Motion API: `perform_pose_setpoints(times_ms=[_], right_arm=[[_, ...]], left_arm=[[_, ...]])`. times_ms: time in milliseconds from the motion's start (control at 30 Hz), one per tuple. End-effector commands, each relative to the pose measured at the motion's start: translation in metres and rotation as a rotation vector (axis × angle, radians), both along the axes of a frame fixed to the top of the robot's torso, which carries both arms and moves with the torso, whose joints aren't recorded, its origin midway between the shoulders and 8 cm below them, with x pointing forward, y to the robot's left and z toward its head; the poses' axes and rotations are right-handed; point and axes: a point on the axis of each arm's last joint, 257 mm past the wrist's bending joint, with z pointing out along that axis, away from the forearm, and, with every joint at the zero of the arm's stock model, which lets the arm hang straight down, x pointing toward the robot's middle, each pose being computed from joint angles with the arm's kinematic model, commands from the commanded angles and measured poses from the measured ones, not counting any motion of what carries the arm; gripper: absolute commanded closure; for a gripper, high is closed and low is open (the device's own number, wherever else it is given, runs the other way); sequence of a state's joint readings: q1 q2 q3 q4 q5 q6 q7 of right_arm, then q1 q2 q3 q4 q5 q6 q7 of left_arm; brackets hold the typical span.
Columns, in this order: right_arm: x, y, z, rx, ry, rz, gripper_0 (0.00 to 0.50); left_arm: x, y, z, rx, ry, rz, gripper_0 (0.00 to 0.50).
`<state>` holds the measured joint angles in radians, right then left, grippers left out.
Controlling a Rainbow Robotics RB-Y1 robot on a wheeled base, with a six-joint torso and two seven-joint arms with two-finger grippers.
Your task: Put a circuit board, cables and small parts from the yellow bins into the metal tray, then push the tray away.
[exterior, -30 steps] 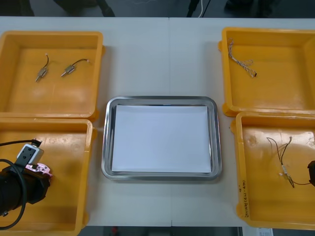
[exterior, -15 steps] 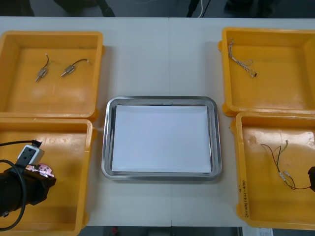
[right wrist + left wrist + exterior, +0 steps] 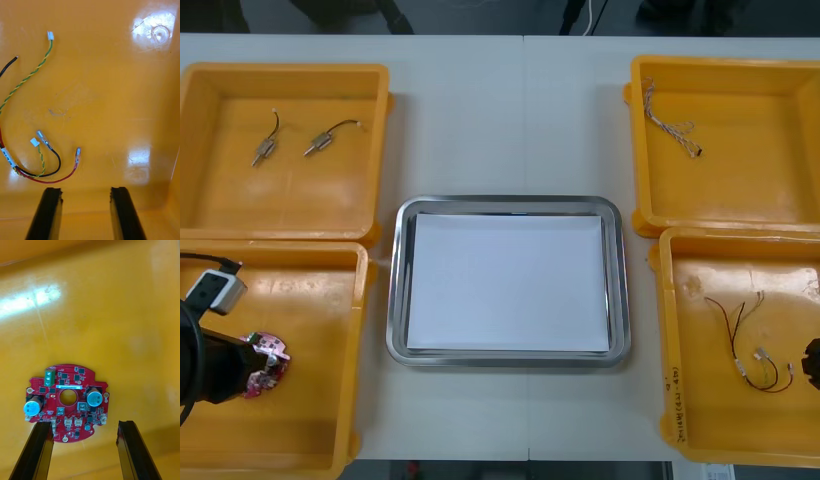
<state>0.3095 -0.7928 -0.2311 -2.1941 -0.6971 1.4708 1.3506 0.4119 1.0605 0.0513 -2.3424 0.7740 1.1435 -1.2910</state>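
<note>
At the near left of the tabletop [image 3: 500, 110], the left jaws hang low inside the near left yellow bin [image 3: 320, 300], spread wide and gripping nothing; their black fingers [image 3: 37, 453] stand over and just beside the round red circuit board [image 3: 67, 401], which lies flat on the bin floor just ahead of the fingertips, its edge reaching past one finger and just short of the other; from the front view the board [image 3: 265, 364] sits at the tip of the left arm. Over at the near right yellow bin [image 3: 700, 430], the right jaws are parted too, with only bare bin floor between their fingers [image 3: 48, 213]; a loose bundle of cables [image 3: 59, 163], red, black and twisted yellow-green, lies on the floor just beyond one fingertip, untouched; the front view shows the same bundle [image 3: 752, 350] toward the bin's inner side. Between the bins the metal tray [image 3: 395, 290] rests white inside; the far left bin [image 3: 220, 210] holds two small metal parts [image 3: 262, 150] with short leads, lying apart; the far right bin [image 3: 760, 200] holds one thin twisted cable [image 3: 670, 125] near its far corner.
</note>
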Motion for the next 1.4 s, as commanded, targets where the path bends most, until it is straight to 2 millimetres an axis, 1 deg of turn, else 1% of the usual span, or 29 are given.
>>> perform_pose_setpoints(times_ms=[33,133,267,433,500,667,767,800,900,933,1000,1100,1167,1400], right_arm=[[0.006,-0.006,0.016,-0.033,-0.037,0.018,0.000],[0.009,-0.005,0.020,-0.027,-0.045,0.020,0.000],[0.015,0.000,0.029,-0.009,-0.046,0.020,0.000],[0.024,0.009,0.053,0.037,-0.044,0.026,0.000],[0.028,0.013,0.064,0.049,-0.041,0.035,0.000],[0.035,0.025,0.081,0.054,-0.023,0.064,0.000],[0.041,0.038,0.086,0.051,-0.013,0.106,0.000],[0.042,0.042,0.085,0.052,-0.010,0.115,0.000],[0.049,0.064,0.083,0.048,0.001,0.180,0.000],[0.049,0.066,0.081,0.047,0.006,0.187,0.000],[0.048,0.079,0.074,0.049,0.026,0.218,0.000],[0.049,0.092,0.068,0.035,0.044,0.260,0.000],[0.049,0.098,0.064,0.023,0.055,0.279,0.000],[0.045,0.118,0.037,0.004,0.073,0.332,0.000]], left_arm=[[0.020,0.007,0.036,0.108,-0.028,-0.090,0.000],[0.021,0.013,0.042,0.133,-0.008,-0.084,0.000],[0.021,0.020,0.054,0.160,0.018,-0.080,0.000],[0.016,0.034,0.067,0.188,0.061,-0.105,0.000],[0.015,0.039,0.067,0.180,0.079,-0.120,0.000],[0.017,0.046,0.064,0.208,0.084,-0.165,0.000],[0.018,0.049,0.063,0.222,0.087,-0.191,0.000],[0.019,0.049,0.063,0.221,0.086,-0.196,0.000],[0.023,0.049,0.059,0.215,0.080,-0.226,0.000],[0.023,0.050,0.058,0.215,0.082,-0.230,0.000],[0.026,0.050,0.055,0.214,0.079,-0.250,0.000],[0.028,0.048,0.050,0.208,0.077,-0.267,0.000],[0.029,0.046,0.047,0.208,0.076,-0.272,0.000],[0.034,0.036,0.038,0.209,0.082,-0.290,0.000]])
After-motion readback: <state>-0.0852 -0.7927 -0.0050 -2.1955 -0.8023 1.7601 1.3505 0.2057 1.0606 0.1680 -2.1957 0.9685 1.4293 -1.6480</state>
